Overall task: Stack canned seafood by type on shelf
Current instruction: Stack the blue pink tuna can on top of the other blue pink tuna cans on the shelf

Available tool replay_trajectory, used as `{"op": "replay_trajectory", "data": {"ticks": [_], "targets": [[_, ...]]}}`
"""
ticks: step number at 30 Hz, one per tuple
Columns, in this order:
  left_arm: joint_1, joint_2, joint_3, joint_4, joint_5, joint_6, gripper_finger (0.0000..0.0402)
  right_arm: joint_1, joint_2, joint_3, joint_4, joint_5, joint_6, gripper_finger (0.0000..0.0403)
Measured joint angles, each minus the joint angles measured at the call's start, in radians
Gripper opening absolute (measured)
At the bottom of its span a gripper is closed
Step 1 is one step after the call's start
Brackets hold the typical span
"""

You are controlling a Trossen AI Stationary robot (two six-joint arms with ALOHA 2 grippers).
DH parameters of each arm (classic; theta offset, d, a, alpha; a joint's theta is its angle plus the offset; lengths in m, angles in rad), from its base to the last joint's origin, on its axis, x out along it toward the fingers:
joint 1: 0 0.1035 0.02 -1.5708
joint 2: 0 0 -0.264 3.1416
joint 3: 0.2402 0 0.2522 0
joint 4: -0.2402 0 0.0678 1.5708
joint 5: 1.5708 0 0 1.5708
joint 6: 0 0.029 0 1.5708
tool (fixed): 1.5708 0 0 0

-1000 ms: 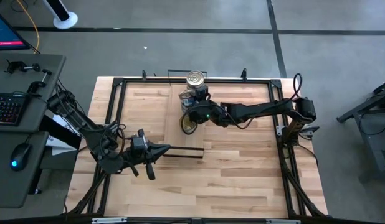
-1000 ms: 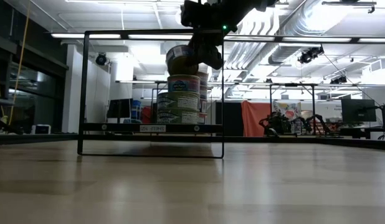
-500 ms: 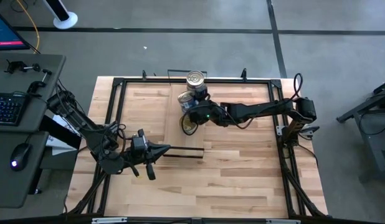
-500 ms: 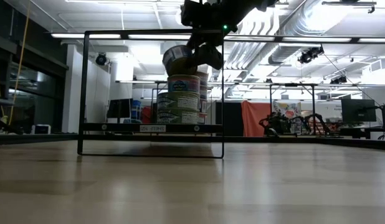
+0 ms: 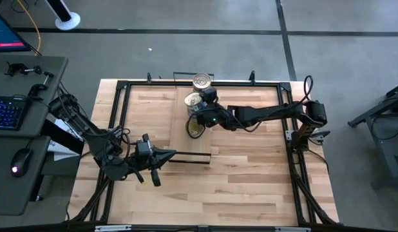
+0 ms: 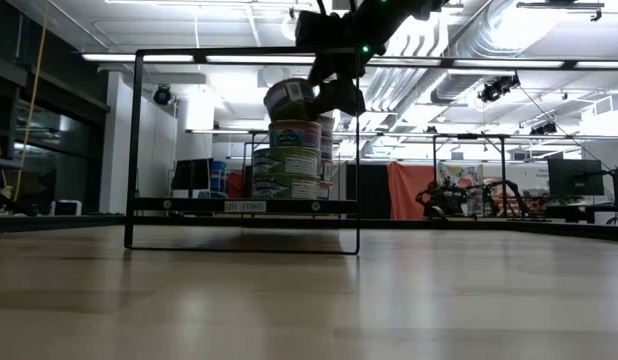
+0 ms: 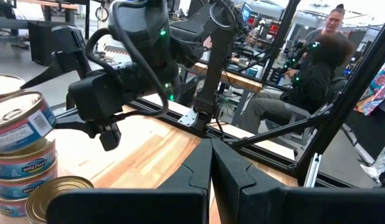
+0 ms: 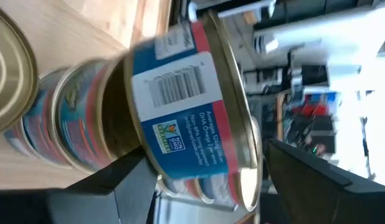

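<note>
Metal fingers closed, the left gripper (image 5: 165, 154) idles by the shelf's near end. Toward the far edge, the right gripper (image 5: 200, 106) parts wide around a tilted tin (image 6: 289, 100) atop the stack (image 6: 294, 160); seemingly not seated flat, it could slide off and topple.
</note>
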Motion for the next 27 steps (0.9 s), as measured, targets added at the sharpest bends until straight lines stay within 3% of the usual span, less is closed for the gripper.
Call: {"op": "replay_trajectory", "data": {"ticks": [11, 19, 27], "targets": [[0.000, 0.000, 0.000, -0.005, 0.000, 0.000, 0.0000, 0.004, 0.000, 0.003, -0.066, -0.033, 0.162, 0.0280], [0.000, 0.000, 0.000, -0.021, 0.009, -0.002, 0.0000, -0.029, 0.001, 0.121, -0.328, -0.128, 0.395, 0.0280], [0.000, 0.000, 0.000, -0.022, 0.062, -0.019, 0.0000, -0.041, 0.001, 0.169, -0.363, -0.165, 0.488, 0.0280]]}}
